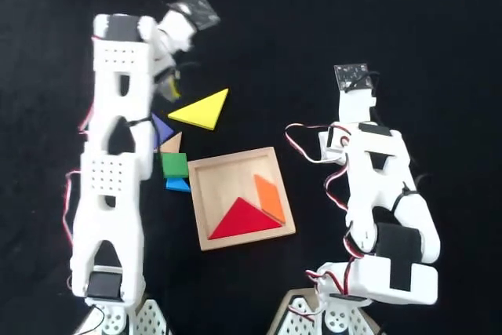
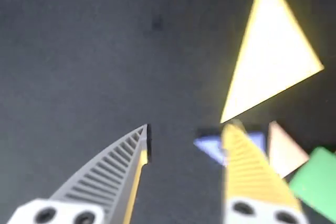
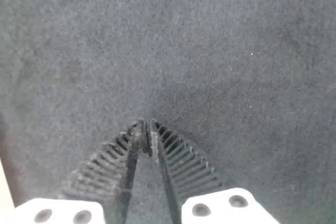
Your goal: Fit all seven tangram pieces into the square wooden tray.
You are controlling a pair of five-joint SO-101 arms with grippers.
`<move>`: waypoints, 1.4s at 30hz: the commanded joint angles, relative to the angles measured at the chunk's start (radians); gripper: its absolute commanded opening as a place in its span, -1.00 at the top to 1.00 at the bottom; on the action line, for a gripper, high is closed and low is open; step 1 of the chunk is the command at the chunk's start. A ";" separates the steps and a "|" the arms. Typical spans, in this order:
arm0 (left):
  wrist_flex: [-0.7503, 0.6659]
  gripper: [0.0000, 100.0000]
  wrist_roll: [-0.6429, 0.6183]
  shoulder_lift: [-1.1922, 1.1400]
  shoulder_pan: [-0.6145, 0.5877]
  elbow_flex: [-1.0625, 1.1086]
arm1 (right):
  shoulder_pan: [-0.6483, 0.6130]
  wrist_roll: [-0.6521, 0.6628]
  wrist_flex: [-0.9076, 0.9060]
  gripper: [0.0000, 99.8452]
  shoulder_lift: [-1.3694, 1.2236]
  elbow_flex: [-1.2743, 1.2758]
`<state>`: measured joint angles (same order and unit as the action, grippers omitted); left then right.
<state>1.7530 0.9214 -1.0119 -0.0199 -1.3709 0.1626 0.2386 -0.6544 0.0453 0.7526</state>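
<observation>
High view: wooden tray [image 1: 198, 208] sits mid-table and holds the red triangle [image 1: 241, 219] and the orange piece [image 1: 269, 196]. The other five are out on the black cloth [image 1: 314, 37]. Yellow triangle [image 1: 202, 110] is at 11 o'clock from the tray. Violet triangle [image 1: 161, 127], tan triangle [image 1: 172, 143], green square [image 1: 174, 165] and blue piece [image 1: 178, 184] are stacked up between 9 and 10 o'clock, beside the left arm. Left gripper [image 1: 167, 85] hangs near the yellow triangle, which lies at its 4 o'clock.

Left wrist view: left gripper [image 2: 189, 129] is released, jaws spread, nothing between them. Yellow triangle [image 2: 273, 61] is just past one fingertip, outside the gap. Violet triangle [image 2: 210, 148] is partly hidden behind that finger, with tan [image 2: 286, 150] and green [image 2: 317, 184] beside it.

Right wrist view: right gripper [image 3: 146, 125] is clenched on nothing, over bare cloth.
</observation>
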 commanded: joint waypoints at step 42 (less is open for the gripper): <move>-0.101 0.31 -0.044 -0.235 0.131 -0.065 | -0.018 0.000 0.005 0.98 -0.002 -0.048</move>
<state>1.6134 0.8201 -1.2482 0.1258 -1.3587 0.1596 0.2386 -0.6544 0.0453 0.7526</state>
